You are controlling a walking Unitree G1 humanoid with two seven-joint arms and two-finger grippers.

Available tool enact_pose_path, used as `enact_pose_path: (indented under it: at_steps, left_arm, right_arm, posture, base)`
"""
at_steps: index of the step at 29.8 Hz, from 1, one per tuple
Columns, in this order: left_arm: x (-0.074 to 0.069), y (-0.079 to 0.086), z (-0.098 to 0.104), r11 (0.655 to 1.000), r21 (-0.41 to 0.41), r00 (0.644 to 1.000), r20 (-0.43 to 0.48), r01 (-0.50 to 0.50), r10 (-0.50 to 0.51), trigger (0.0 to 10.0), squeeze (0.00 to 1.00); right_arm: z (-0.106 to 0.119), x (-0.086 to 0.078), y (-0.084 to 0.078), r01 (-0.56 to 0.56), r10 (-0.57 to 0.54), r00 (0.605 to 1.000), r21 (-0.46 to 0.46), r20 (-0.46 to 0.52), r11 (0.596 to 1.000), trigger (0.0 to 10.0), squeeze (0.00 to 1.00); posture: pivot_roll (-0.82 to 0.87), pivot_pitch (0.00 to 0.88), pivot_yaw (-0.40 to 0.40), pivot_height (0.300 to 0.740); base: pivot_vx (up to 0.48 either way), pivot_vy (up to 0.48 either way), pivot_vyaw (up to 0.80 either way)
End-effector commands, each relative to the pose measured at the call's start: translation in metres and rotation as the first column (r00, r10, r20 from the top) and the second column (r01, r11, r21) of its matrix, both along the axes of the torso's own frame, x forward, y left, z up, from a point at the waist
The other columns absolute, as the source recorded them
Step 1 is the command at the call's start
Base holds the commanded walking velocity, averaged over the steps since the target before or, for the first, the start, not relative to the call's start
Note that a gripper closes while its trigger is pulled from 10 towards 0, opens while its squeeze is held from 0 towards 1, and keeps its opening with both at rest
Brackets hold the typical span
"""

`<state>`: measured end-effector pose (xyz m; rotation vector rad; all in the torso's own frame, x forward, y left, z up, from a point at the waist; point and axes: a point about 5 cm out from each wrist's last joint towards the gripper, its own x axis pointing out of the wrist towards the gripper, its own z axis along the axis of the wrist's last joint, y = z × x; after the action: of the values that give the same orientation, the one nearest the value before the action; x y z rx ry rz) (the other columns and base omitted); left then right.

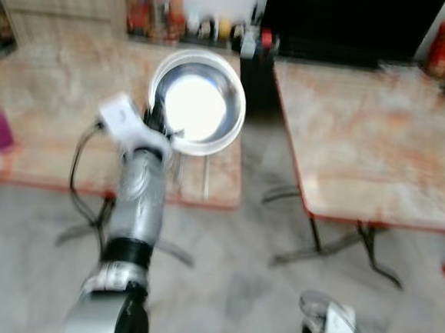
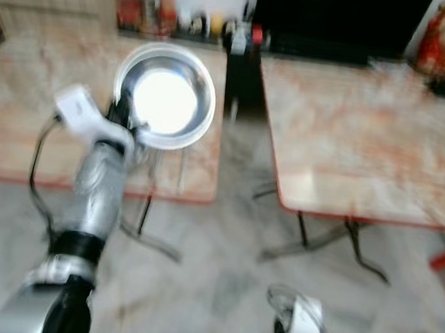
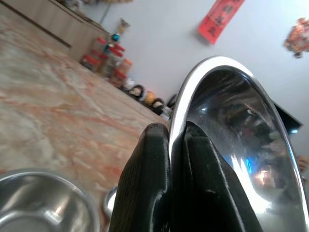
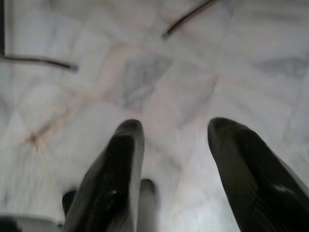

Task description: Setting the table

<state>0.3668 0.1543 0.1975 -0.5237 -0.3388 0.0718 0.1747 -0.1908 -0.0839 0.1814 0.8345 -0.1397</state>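
This looks like a small eating place or a home dining room. Two marble-look tables (image 1: 363, 139) stand on a pale tiled floor (image 1: 228, 290). Sauce bottles (image 1: 154, 11) line the top left, and a red paper banner (image 3: 219, 19) hangs on the wall.

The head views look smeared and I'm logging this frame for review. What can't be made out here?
- Bottles and jars at the table's far edge: motion blur in the eye views hides what they are.
- Steel bowl: cut off by the left wrist view's edge.
- Plate rim where the left hand pinches it: covered by the fingers.
- Right hand: open over the floor.
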Motion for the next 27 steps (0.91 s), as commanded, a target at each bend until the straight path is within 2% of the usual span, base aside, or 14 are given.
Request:
enact_pose_path:
  at_steps: [1,6,7,9,12,13,15,17,18,19,23,24,25,27]
  left_arm:
    - [0.000,-0.009,0.012,1.000,0.005,0.998,0.046,0.030,-0.030,10.0,0.00]
    - [-0.006,-0.008,0.003,0.999,0.028,0.999,0.018,0.033,-0.033,10.0,0.00]
    - [-0.011,-0.007,-0.007,0.997,0.065,0.999,-0.009,0.039,-0.038,10.0,0.00]
    - [-0.013,-0.006,-0.010,0.996,0.079,0.999,-0.018,0.041,-0.040,10.0,0.00]
    - [-0.035,0.008,-0.056,0.988,0.149,0.987,-0.159,0.044,-0.020,10.0,0.00]
    - [-0.050,0.018,-0.082,0.977,0.209,0.969,-0.246,0.048,0.005,10.0,0.00]
    - [-0.064,0.029,-0.105,0.967,0.249,0.948,-0.316,0.048,0.034,10.0,0.00]
    - [-0.082,0.044,-0.132,0.956,0.290,0.910,-0.406,0.043,0.082,10.0,0.00]
    - [-0.094,0.055,-0.150,0.954,0.299,0.877,-0.467,0.034,0.115,10.0,0.00]
    - [-0.094,0.055,-0.150,0.954,0.299,0.877,-0.467,0.034,0.115,10.0,0.00]
    - [-0.118,0.070,-0.183,0.945,0.324,0.791,-0.592,0.055,0.157,10.0,0.00]
    - [-0.131,0.077,-0.202,0.942,0.331,0.717,-0.671,0.062,0.189,10.0,0.00]
    - [-0.138,0.080,-0.214,0.949,0.309,0.670,-0.717,0.060,0.192,10.0,0.00]
    - [-0.154,0.087,-0.233,0.945,0.319,0.571,-0.790,0.074,0.223,10.0,0.00]
  right_arm:
    - [0.001,0.001,-0.006,0.001,-0.001,1.000,-0.021,0.004,1.000,10.0,0.00]
    - [0.001,-0.001,-0.004,0.004,-0.004,1.000,-0.017,0.002,1.000,10.0,0.00]
    - [0.000,-0.001,-0.003,0.007,-0.007,1.000,-0.014,0.002,1.000,10.0,0.00]
    - [0.000,-0.001,-0.003,0.008,-0.008,1.000,-0.014,0.002,1.000,10.0,0.00]
    - [0.000,-0.001,-0.003,0.017,-0.016,1.000,-0.010,0.005,1.000,10.0,0.00]
    - [0.000,-0.001,-0.003,0.019,-0.019,1.000,-0.009,0.003,1.000,10.0,0.00]
    - [0.000,-0.001,-0.003,0.020,-0.020,1.000,-0.009,0.002,1.000,10.0,0.00]
    - [0.000,-0.001,-0.003,0.018,-0.018,1.000,-0.008,0.000,1.000,10.0,0.00]
    - [0.000,-0.001,-0.002,0.014,-0.014,1.000,-0.007,-0.002,1.000,10.0,0.00]
    - [0.000,-0.001,-0.002,0.014,-0.014,1.000,-0.007,-0.002,1.000,10.0,0.00]
    - [-0.001,-0.001,0.001,0.001,-0.002,1.000,-0.004,-0.006,1.000,10.0,0.00]
    - [-0.001,-0.001,0.003,-0.005,0.005,1.000,-0.002,-0.008,1.000,10.0,0.00]
    - [-0.001,-0.001,0.003,-0.006,0.006,1.000,0.000,-0.008,1.000,10.0,0.00]
    - [-0.001,0.000,0.006,-0.006,0.006,1.000,0.003,-0.006,1.000,10.0,0.00]
  posture:
    - [-0.01,0.000,-0.031,0.728]
    - [0.00,0.000,-0.027,0.728]
    - [0.00,0.000,-0.023,0.728]
    - [0.00,0.000,-0.023,0.728]
    - [0.00,0.000,-0.014,0.728]
    - [0.00,0.000,-0.012,0.728]
    - [0.01,0.000,-0.015,0.728]
    - [0.02,0.000,-0.016,0.728]
    - [0.03,0.000,-0.021,0.728]
    - [0.03,0.000,-0.021,0.728]
    - [0.05,0.000,-0.027,0.728]
    - [0.05,0.000,-0.028,0.728]
    - [0.06,0.000,-0.026,0.728]
    - [0.05,0.000,-0.024,0.728]
  base:
    - [0.000,-0.480,0.00]
    - [0.000,-0.480,0.00]
    - [0.000,-0.337,0.00]
    - [0.000,-0.169,0.00]
    - [0.000,0.000,0.00]
    - [0.000,0.000,0.00]
    - [0.000,0.000,0.00]
    - [0.000,0.000,0.00]
    - [0.000,0.000,0.00]
    - [0.000,0.000,0.00]
    - [0.000,0.000,0.00]
    - [0.000,0.000,0.00]
    - [0.000,0.000,0.00]
    - [0.000,0.000,0.00]
